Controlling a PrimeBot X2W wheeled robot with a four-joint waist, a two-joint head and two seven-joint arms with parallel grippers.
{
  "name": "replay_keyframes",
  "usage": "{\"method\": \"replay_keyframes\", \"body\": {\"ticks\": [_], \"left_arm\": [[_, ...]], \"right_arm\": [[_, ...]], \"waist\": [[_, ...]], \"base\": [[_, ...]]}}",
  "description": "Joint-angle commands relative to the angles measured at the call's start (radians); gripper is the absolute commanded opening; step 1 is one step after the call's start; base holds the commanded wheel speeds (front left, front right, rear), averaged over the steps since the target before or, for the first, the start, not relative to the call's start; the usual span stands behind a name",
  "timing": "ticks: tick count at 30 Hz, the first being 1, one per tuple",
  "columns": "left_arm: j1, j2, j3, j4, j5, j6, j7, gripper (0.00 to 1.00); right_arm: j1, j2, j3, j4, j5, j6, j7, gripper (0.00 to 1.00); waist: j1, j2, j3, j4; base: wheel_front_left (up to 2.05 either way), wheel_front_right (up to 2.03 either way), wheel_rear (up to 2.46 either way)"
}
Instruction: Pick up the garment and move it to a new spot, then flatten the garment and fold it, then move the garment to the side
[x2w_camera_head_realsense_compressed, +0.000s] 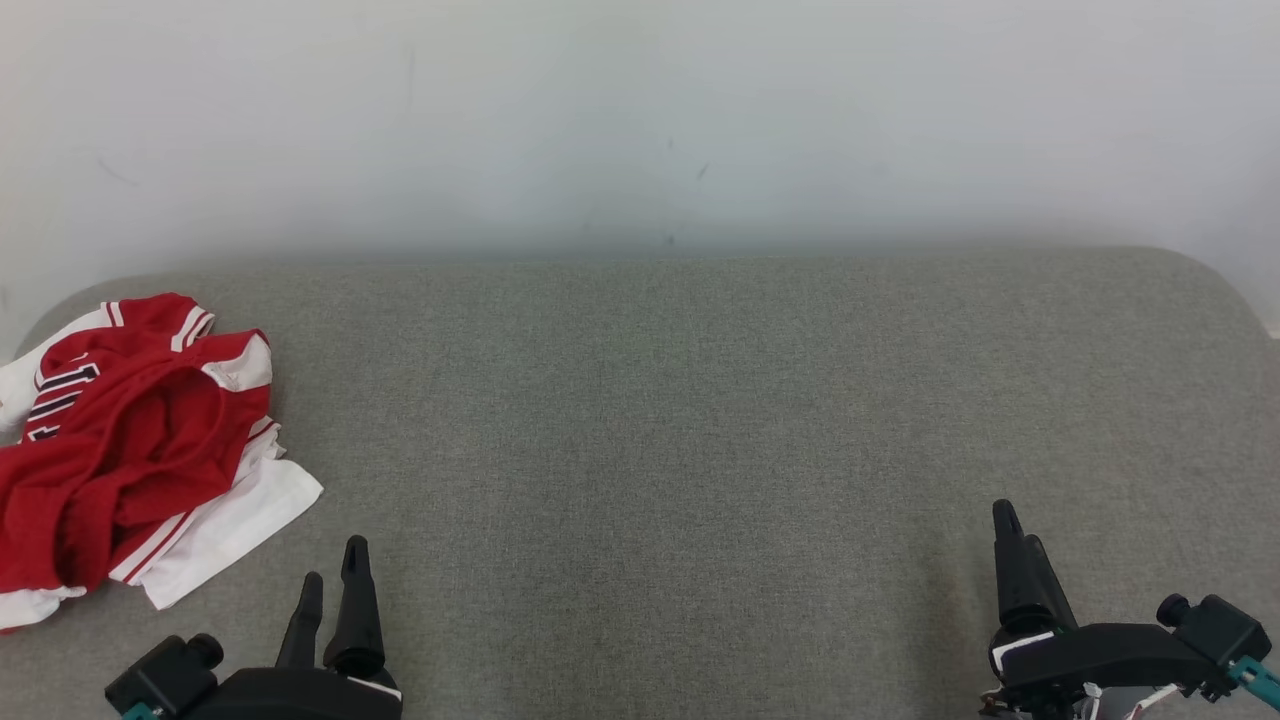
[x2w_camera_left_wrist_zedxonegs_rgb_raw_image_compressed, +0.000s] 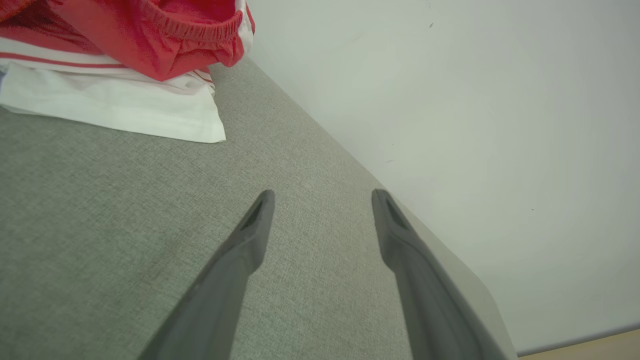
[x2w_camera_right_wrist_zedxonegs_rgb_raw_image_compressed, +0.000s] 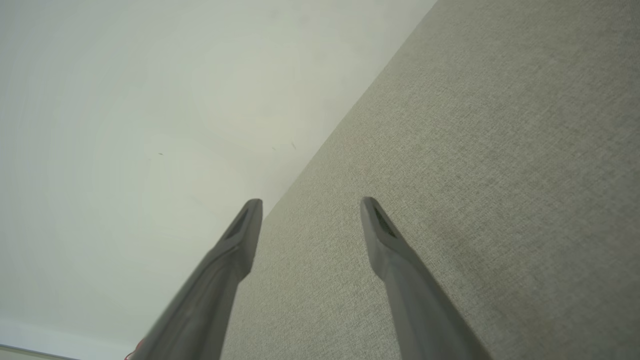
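From where I stand nothing of the task seems done yet: the red and white garment (x2w_camera_head_realsense_compressed: 140, 440) lies crumpled at the left end of the grey desk (x2w_camera_head_realsense_compressed: 700, 400), near the left pincer (x2w_camera_head_realsense_compressed: 333, 563), which is spread and empty like the right pincer (x2w_camera_head_realsense_compressed: 1017, 525), so lifting, flattening, folding and moving aside all remain.

Garment (x2w_camera_head_realsense_compressed: 140, 440), red and white: one, left of frame. Grey fabric surface (x2w_camera_head_realsense_compressed: 700, 450): one. My grippers: two, left gripper (x2w_camera_head_realsense_compressed: 333, 562) and right gripper (x2w_camera_head_realsense_compressed: 1015, 525), two fingers each.
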Motion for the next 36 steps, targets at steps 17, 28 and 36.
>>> {"method": "replay_keyframes", "body": {"ticks": [17,28,36], "left_arm": [[0.001,0.054,-0.065,0.009,0.284,0.049,-0.062,1.0],[-0.011,0.085,-0.093,-0.005,0.395,0.053,-0.09,1.0],[-0.009,0.099,-0.113,-0.021,0.475,0.064,-0.11,1.0]], "right_arm": [[-0.048,-0.007,0.023,0.023,-0.344,0.006,0.007,1.0],[-0.046,-0.008,0.032,0.021,-0.453,0.007,-0.001,1.0],[-0.046,-0.008,0.037,0.014,-0.54,0.007,-0.005,1.0]], "waist": [[-0.0001,-0.0001,0.003,0.004],[-0.0001,-0.0001,0.011,0.006],[-0.0001,-0.0001,0.017,0.006]], "base": [[0.0,0.0,0.0],[0.0,0.0,0.0],[0.0,0.0,0.0]]}}
